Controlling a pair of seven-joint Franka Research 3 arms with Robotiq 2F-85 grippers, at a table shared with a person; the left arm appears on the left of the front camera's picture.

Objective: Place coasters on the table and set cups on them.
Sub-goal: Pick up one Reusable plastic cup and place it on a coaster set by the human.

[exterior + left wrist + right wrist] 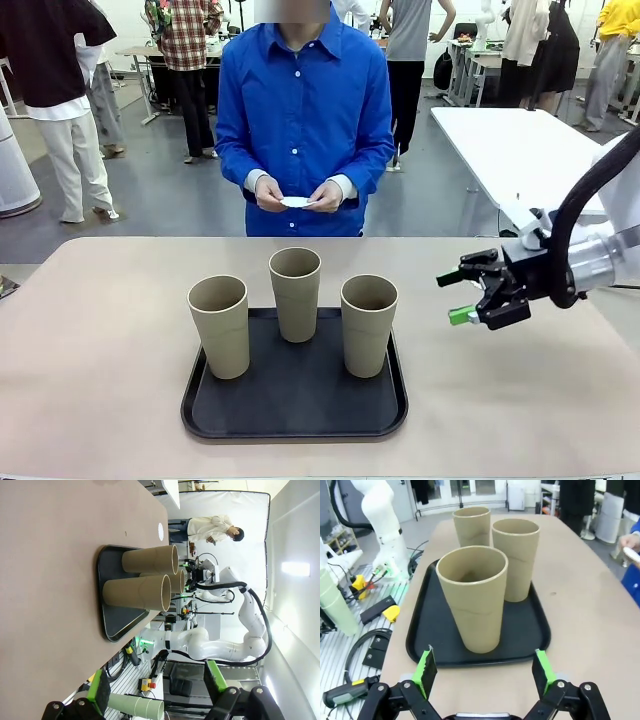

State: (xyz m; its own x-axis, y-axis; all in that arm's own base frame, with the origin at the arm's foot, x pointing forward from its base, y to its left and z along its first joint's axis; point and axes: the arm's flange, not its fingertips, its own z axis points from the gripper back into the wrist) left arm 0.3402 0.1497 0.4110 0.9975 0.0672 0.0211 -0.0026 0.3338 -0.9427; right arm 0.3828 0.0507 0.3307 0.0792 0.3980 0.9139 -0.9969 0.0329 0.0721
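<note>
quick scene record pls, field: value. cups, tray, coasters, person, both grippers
cups: three, upright, empty, all standing on the tray
tray: black, on the table, near its middle
coasters: white, held in the person's hands at the far side; count unclear; one laid on the table
left gripper: open, empty, well away from the tray
right gripper: open, empty, in the air right of the tray, fingers pointing at the cups
progress: no cup on a coaster yet

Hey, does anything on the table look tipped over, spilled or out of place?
Nothing stands out. The three cups stand upright on the black tray, which lies flat on the table; no spill shows.
</note>
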